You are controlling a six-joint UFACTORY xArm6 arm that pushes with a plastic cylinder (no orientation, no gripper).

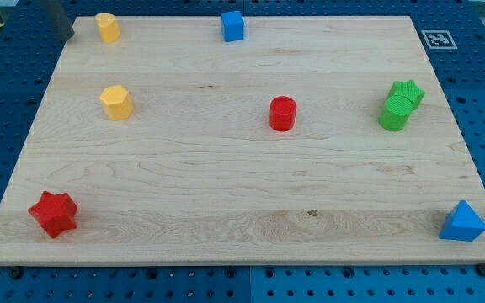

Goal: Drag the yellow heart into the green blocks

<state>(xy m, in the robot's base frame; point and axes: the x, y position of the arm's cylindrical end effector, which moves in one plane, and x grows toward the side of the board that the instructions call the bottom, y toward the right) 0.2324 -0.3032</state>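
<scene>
Dark rod enters at the upper left of the frame; my tip sits at the board's far-left top corner, right at the edge of the wooden board. It is a bare rod, so nothing spreads, presses or pinches, and it touches no block. Just to the tip's right, near the top edge, lies a yellow block, which looks like the heart, though its shape is hard to be sure of at this size. Below it in the upper left stands a second yellow block, roughly hexagonal. Green blocks, a star and a cylinder, sit touching each other at the upper right, well apart from the tip, close to the right edge. Between the yellow and the green: blue cube on the top edge and red cylinder mid-board. Red star lies lower left, blue triangle lower right. Board centre and bottom strip are open wood.
</scene>
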